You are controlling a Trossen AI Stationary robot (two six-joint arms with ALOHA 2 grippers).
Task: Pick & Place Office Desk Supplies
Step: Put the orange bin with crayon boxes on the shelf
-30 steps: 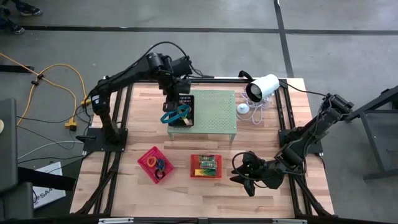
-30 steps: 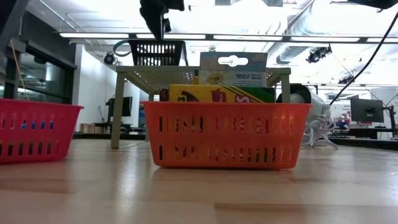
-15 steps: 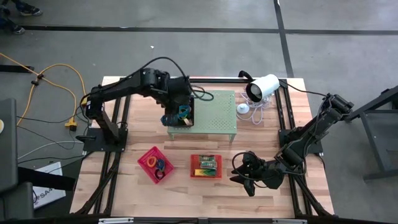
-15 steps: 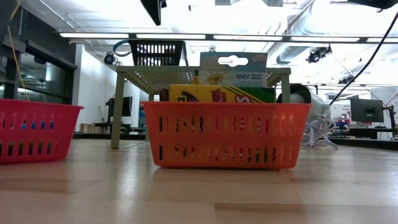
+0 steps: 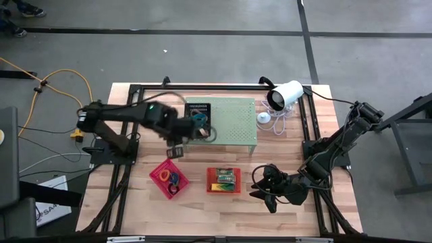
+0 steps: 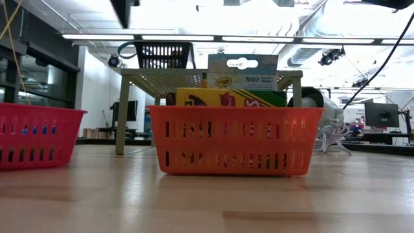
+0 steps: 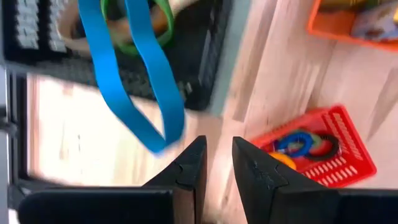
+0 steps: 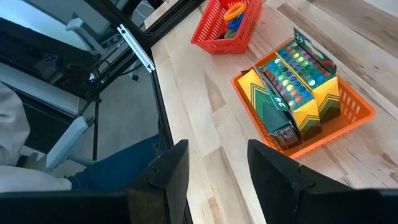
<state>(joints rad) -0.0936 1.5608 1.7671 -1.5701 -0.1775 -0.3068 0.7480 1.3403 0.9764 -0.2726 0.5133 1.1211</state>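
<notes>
On the stand (image 5: 233, 121), the black tray (image 5: 198, 108) holds rubber-band loops (image 7: 140, 68); left pincer (image 7: 218, 142) slightly parted, empty.

The left arm is stretching well above the table, its gripper (image 5: 177, 150) slightly parted and empty. The right gripper (image 5: 264, 192) is resting near the front edge, fingers apart.

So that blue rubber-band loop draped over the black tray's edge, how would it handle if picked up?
The blue rubber-band loop would probably be floppy: it sags in a long loop over the black perforated tray. It looks thin and flat, so likely light and apt to slip or snag.
</notes>
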